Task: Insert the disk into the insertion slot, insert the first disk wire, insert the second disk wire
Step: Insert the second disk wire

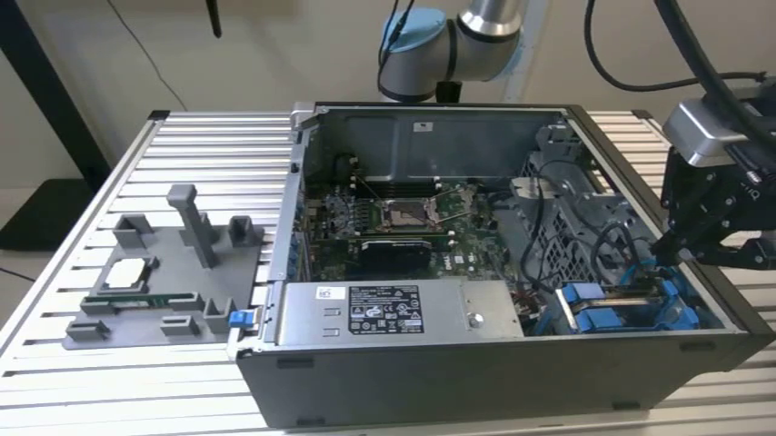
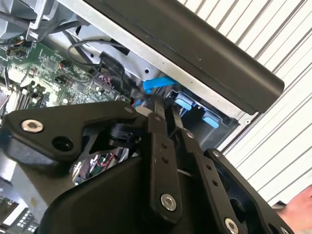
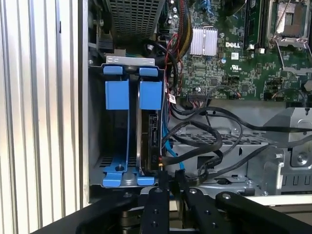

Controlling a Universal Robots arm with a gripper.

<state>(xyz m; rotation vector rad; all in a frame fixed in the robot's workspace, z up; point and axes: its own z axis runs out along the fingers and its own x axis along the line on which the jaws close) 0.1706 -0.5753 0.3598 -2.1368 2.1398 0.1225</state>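
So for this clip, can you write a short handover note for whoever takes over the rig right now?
Gripper: fingers close together at the drive bay end, above the open computer case in the corner at the exterior view's right; whether it holds anything cannot be told.
Disk: standing on edge in the bay, beside the blue carriers.
Done: disk appears to be in its slot.
Left: the two disk wires; from these views I cannot confirm either is plugged in.

1. Ribbed aluminium bench (image 1: 194, 145), slats running across, pale silver under even indoor light.
2. Plain beige wall (image 1: 291, 45) behind, with a thin dark cable hanging down.
3. Black upright post (image 1: 49, 100) at the exterior view's left, over a dark base on the floor.
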